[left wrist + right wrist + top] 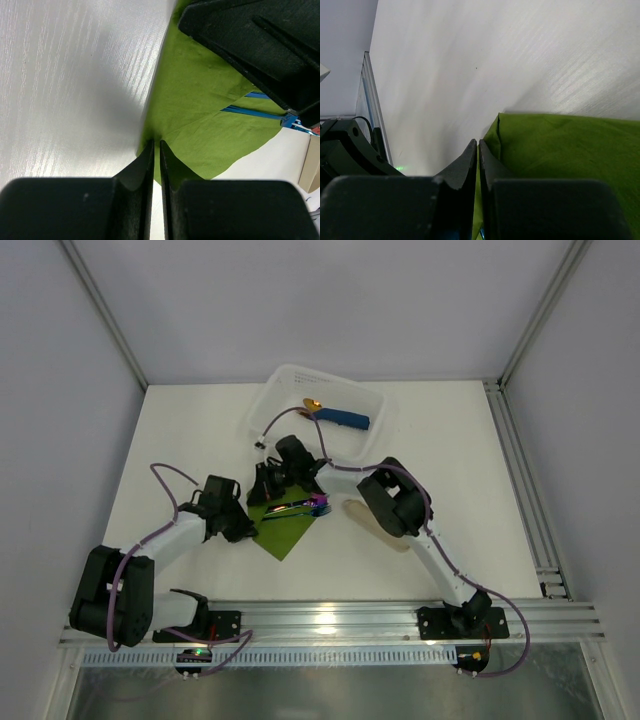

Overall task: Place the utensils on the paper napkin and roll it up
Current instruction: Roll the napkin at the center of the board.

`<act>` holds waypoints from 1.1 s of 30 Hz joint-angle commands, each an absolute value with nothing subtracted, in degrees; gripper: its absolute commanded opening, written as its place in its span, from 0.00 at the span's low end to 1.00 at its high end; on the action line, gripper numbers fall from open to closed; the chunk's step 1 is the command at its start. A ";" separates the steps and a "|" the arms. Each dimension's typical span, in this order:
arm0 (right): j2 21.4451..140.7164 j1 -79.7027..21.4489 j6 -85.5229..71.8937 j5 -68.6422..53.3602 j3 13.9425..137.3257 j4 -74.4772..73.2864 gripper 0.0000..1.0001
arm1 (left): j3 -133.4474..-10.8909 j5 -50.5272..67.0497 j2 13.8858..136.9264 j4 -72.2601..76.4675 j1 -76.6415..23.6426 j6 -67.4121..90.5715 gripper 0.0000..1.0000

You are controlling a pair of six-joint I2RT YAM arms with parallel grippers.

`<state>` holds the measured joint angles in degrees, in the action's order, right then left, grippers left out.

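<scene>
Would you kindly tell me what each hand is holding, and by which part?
Both hold the paper napkin: the left hand pinches its edge, the right hand pinches the edge near a corner.

A robot test lab: a white counter (200, 430) boxed in by plain panels (320, 300) beyond the right claw (264, 488), with an aluminium rail (330, 615) carrying the arm bases (455, 620).

Overhead, the right arm (395, 498) covered part of a beige piece (352, 510), and the utensils (300, 507) were too small to count. In the left wrist view the right claw hid part of them at right.
</scene>
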<state>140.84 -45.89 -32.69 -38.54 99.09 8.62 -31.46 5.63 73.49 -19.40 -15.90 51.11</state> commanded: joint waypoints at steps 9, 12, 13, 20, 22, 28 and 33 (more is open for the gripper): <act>129.82 -45.35 -29.45 -33.58 95.81 3.08 0.15 | -31.11 5.89 71.72 -19.51 -16.17 51.85 0.08; 128.67 -45.35 -29.00 -33.40 95.01 2.55 0.15 | -30.94 6.06 71.63 -19.16 -16.17 52.03 0.08; 128.32 -45.44 -28.92 -33.92 94.75 2.55 0.15 | -30.94 6.15 71.63 -19.16 -16.17 51.94 0.08; 124.63 -46.23 -28.83 -35.06 89.65 4.13 0.15 | -30.94 6.06 70.93 -19.51 -16.17 51.94 0.08; 124.28 -46.84 -28.83 -35.42 88.95 4.13 0.15 | -30.94 6.06 70.93 -19.60 -16.17 51.86 0.08; 124.72 -48.34 -28.56 -35.68 87.54 3.96 0.15 | -30.32 6.15 70.93 -19.16 -16.17 52.03 0.08; 125.86 -49.13 -28.74 -35.51 87.80 3.95 0.15 | -30.24 5.80 70.75 -19.07 -16.17 52.03 0.08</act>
